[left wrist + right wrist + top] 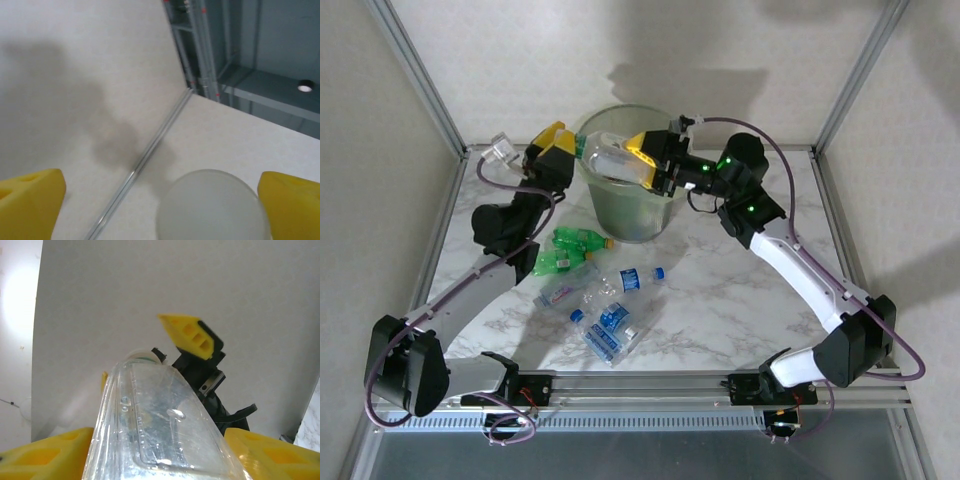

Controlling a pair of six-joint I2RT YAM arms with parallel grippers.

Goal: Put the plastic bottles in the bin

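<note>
Top view, bin [632, 212]: stands upright at the far middle of the table [740, 300], between the 2 arms, so either one can reach its mouth.
Top view, held bottle [608, 156]: clear, lying roughly level above the bin's open mouth; judged ready to drop once let go.
Top view, right gripper [642, 152]: over the bin's right rim, clamped on the held bottle's near end.
Top view, left gripper [560, 140]: just beside the bin's left rim, at the bottle's capped end; the layout reads as a hand-over between the arms.
Top view, green bottles [576, 240]: 2, lying flat in front of the bin, not yet binned.
Top view, clear blue-labelled bottles [611, 320]: at least 3, lying flat nearer the arm bases, well apart from the bin.
Left wrist view, left gripper [161, 177]: yellow fingers [30, 205] spread wide to the frame's 2 edges, gripping nothing.
Left wrist view, pale round end [212, 207]: sits between the fingers; probably the held bottle's tip, though I cannot tell for sure.
Right wrist view, right gripper [157, 450]: narrowed onto the held bottle [155, 415], a yellow finger pressing each side.
Right wrist view, left gripper's finger [192, 337]: beyond the bottle's far end, apart from it.
</note>
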